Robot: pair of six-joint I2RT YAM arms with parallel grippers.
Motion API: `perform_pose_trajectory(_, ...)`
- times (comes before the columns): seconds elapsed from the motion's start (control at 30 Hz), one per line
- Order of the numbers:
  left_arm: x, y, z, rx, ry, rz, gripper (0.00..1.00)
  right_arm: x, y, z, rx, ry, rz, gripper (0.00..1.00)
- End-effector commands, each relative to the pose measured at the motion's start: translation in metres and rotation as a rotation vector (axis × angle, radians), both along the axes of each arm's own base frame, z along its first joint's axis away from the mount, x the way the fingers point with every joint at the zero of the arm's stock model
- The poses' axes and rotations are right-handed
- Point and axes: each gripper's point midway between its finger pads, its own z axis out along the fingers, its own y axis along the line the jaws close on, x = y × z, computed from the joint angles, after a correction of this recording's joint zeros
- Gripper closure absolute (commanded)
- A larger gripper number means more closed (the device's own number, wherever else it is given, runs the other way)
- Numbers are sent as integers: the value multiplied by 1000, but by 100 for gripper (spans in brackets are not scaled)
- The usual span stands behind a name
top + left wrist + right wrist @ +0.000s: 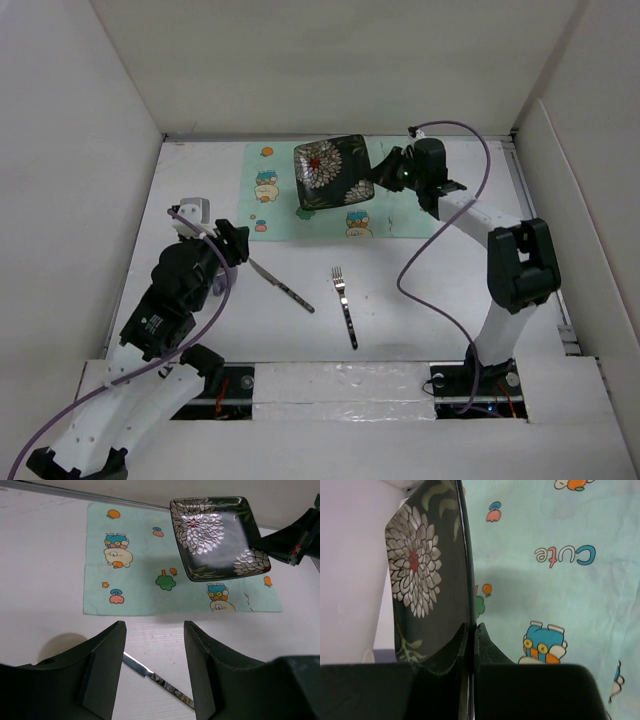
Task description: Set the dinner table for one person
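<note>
A square black plate with white flowers [332, 172] hangs tilted above the mint-green cartoon cloth [262, 200] on the white dinner table [420, 300]. My right gripper [384, 170] is shut on the plate's right rim; in the right wrist view [472, 628] its fingers pinch the plate [427, 580] edge-on. The plate also shows in the left wrist view [217, 535]. My left gripper [155, 630] is open and empty, hovering over a knife [159, 681]. The knife [281, 285] and a fork [344, 305] lie on the table in front of the cloth.
White upright panels [70, 170] edge the table on the left, back and right. A small grey-white object [193, 211] sits by the left arm's wrist. A purple cable [430, 250] loops from the right arm over the table.
</note>
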Motion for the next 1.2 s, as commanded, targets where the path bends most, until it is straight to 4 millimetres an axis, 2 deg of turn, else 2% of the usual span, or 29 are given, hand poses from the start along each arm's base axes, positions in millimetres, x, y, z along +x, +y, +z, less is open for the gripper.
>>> perform_pose_trajectory(0.0, 7, 7, 8, -19, -32, 54, 53, 36, 15, 96, 230, -256, 0, 100)
perform_pose_trajectory(0.07, 9, 7, 5, -12, -20, 66, 53, 41, 25, 86, 251, -238, -10, 100)
perform_pose_trajectory(0.1, 10, 8, 3, -8, -13, 69, 53, 51, 26, 78, 259, -226, -27, 100)
perform_pose_trajectory(0.13, 11, 8, 2, -4, -9, 75, 53, 55, 26, 74, 262, -220, -36, 100)
perform_pose_trajectory(0.2, 13, 8, -1, 3, 2, 77, 53, 58, 38, 72, 278, -217, -24, 100)
perform_pose_trajectory(0.23, 13, 7, -2, 5, 3, 77, 53, 63, 41, 57, 277, -190, -25, 100)
perform_pose_trajectory(0.3, 15, 7, -3, 10, 9, 80, 53, 65, 50, 48, 282, -176, -13, 100)
perform_pose_trajectory(0.37, 17, 7, -5, 17, 15, 82, 53, 70, 57, 31, 274, -147, -6, 100)
perform_pose_trajectory(0.43, 17, 7, -6, 21, 18, 83, 53, 75, 59, 26, 273, -136, -7, 100)
perform_pose_trajectory(0.57, 18, 7, -7, 24, 20, 88, 53, 81, 62, -2, 264, -84, -13, 100)
perform_pose_trajectory(0.67, 19, 7, -8, 26, 21, 88, 53, 89, 60, -11, 259, -71, -11, 100)
perform_pose_trajectory(0.8, 19, 7, -10, 33, 31, 92, 53, 94, 61, -38, 233, -26, -21, 100)
perform_pose_trajectory(0.87, 20, 8, -9, 30, 26, 94, 53, 92, 60, -47, 224, -9, -23, 100)
perform_pose_trajectory(0.9, 19, 7, -10, 31, 30, 91, 53, 90, 59, -58, 211, 14, -29, 100)
perform_pose_trajectory(1.0, 19, 7, -8, 28, 27, 88, 53, 87, 55, -65, 191, 29, -40, 100)
perform_pose_trajectory(1.03, 19, 7, -8, 29, 27, 88, 53, 82, 59, -70, 187, 41, -36, 89)
perform_pose_trajectory(1.1, 19, 6, -9, 29, 30, 83, 53, 80, 58, -73, 177, 59, -38, 74)
perform_pose_trajectory(1.13, 18, 6, -9, 28, 29, 82, 53, 78, 58, -72, 173, 62, -31, 65)
perform_pose_trajectory(1.17, 19, 6, -8, 27, 27, 83, 53, 77, 58, -65, 172, 50, -27, 60)
